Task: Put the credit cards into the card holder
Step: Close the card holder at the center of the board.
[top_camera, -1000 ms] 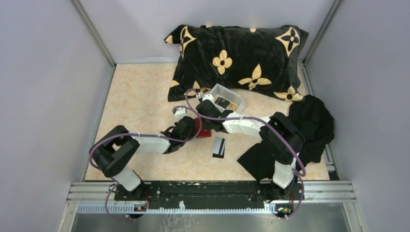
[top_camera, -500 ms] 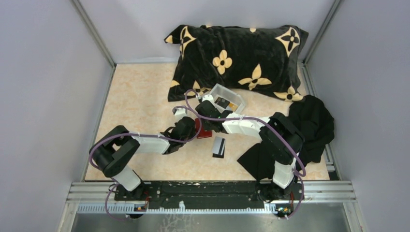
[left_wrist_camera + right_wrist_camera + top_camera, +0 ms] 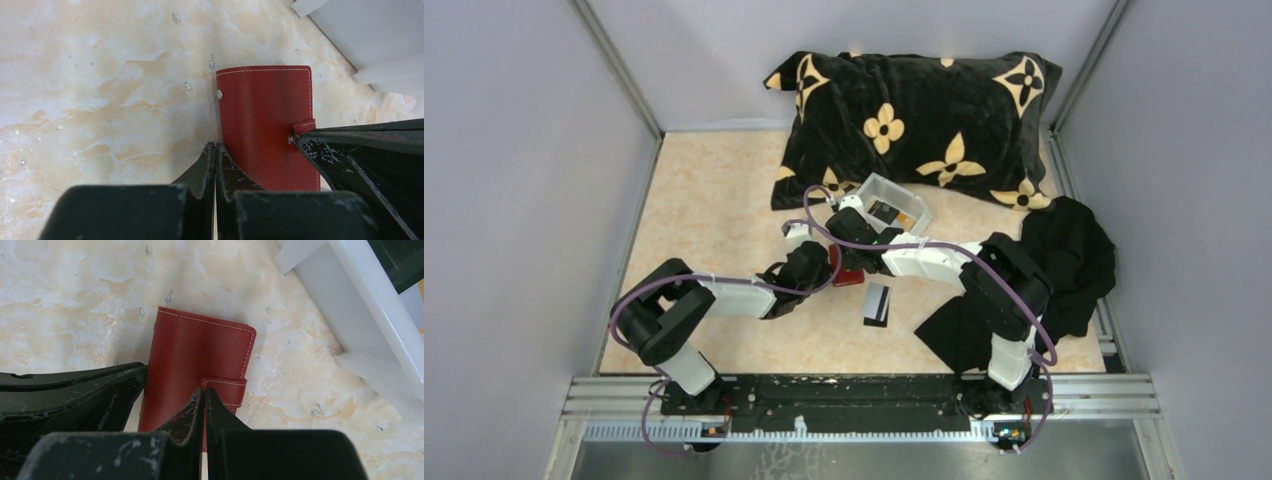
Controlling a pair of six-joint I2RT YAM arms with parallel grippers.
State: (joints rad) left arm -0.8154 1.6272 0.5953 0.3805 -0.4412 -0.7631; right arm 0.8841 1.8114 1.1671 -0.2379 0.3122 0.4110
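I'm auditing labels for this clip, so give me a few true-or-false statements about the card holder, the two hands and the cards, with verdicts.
1. The card holder lies closed on the table. True.
2. The left hand is wide open. False: its fingers are shut together, with the tips at the holder's edge.
3. The right hand is shut, its tips beside the holder's strap tab. True.
4. The black card with a white band is inside the holder. False: it lies loose on the table, on the side of the holder nearer the arm bases.
5. The white tray stands by the arm bases. False: it is beyond the holder, beside the pillow.
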